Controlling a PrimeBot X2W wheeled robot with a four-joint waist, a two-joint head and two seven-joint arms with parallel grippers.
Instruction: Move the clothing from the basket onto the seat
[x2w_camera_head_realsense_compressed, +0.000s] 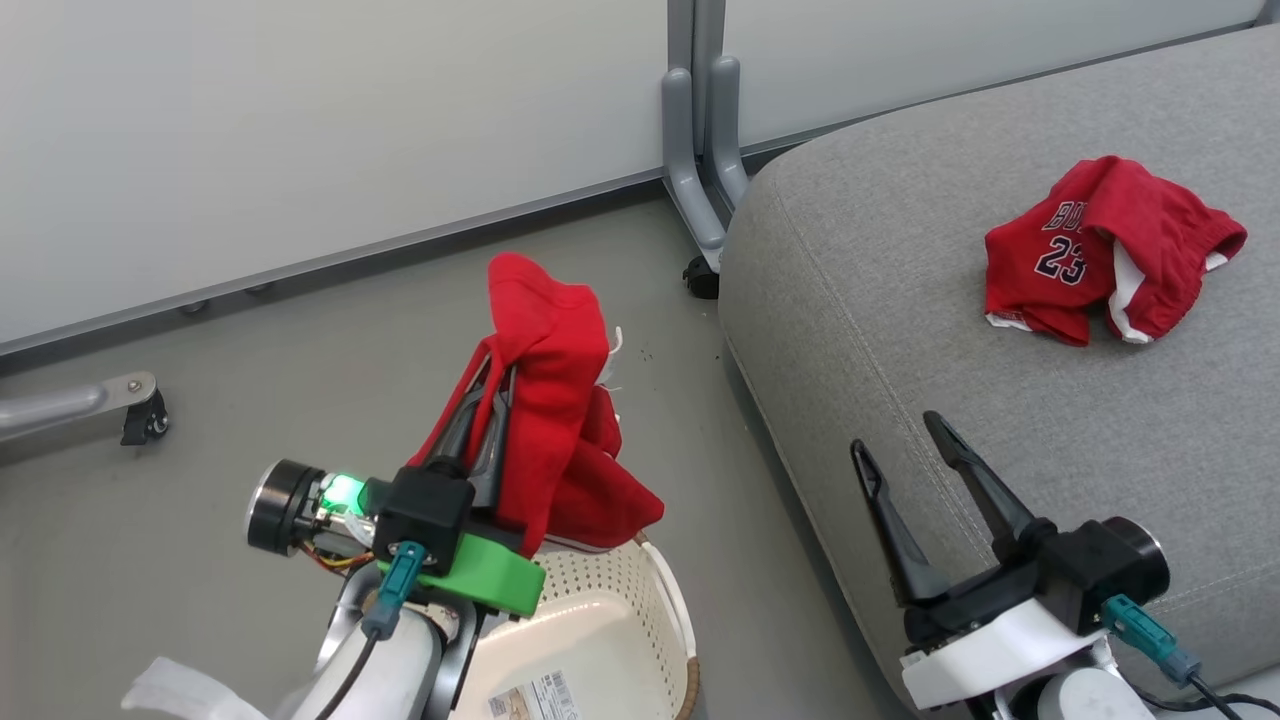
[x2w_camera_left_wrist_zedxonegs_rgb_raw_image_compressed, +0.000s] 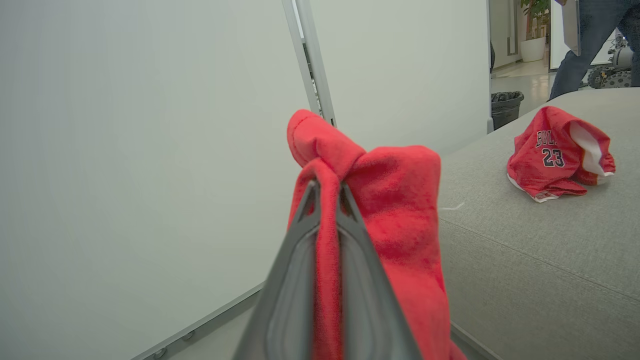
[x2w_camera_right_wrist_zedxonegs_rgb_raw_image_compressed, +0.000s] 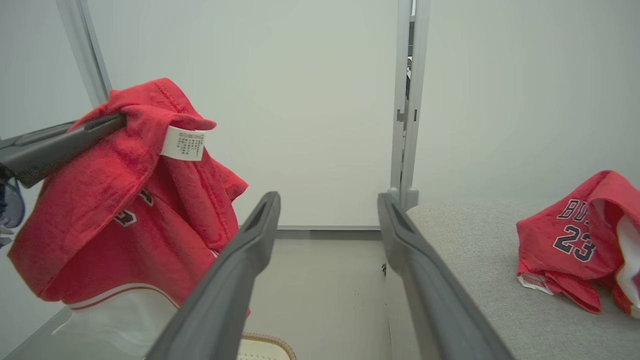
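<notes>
Head view gives us the left gripper (x2w_camera_head_realsense_compressed: 497, 378) raised above the grey floor (x2w_camera_head_realsense_compressed: 250, 380), its two dark fingers pressed together on a fold of the red garment (x2w_camera_head_realsense_compressed: 560, 420). The cloth bunches up past the fingertips and drapes down the right side of the fingers. Its lower edge hangs over the far rim of the cream basket (x2w_camera_head_realsense_compressed: 640, 590), and we cannot tell whether cloth and rim touch. The basket stands on the floor just left of the seat (x2w_camera_head_realsense_compressed: 880, 330), and inside it we see a bare bottom and a printed label (x2w_camera_head_realsense_compressed: 535, 700). In the left wrist view we see the jaws closed, with a thin ridge of red fabric pinched between them. In the right wrist view we make out a white care tag (x2w_camera_right_wrist_zedxonegs_rgb_raw_image_compressed: 184, 143) near the pinched fold and a white panel with a thin stripe at the garment's bottom.

The right gripper (x2w_camera_head_realsense_compressed: 897, 432) hovers over the near left corner of the seat, its jaws spread wide with nothing between them.

The jersey (x2w_camera_head_realsense_compressed: 1085, 250) lies crumpled on the seat, well beyond the right gripper, with "23" readable and white lining showing on its right.

Behind, we see a grey post (x2w_camera_head_realsense_compressed: 700, 140) between pale wall panels, its foot beside the seat's corner. Far off in the left wrist view are a dark bin (x2w_camera_left_wrist_zedxonegs_rgb_raw_image_compressed: 506, 107) and a person's legs (x2w_camera_left_wrist_zedxonegs_rgb_raw_image_compressed: 582, 45)
</notes>
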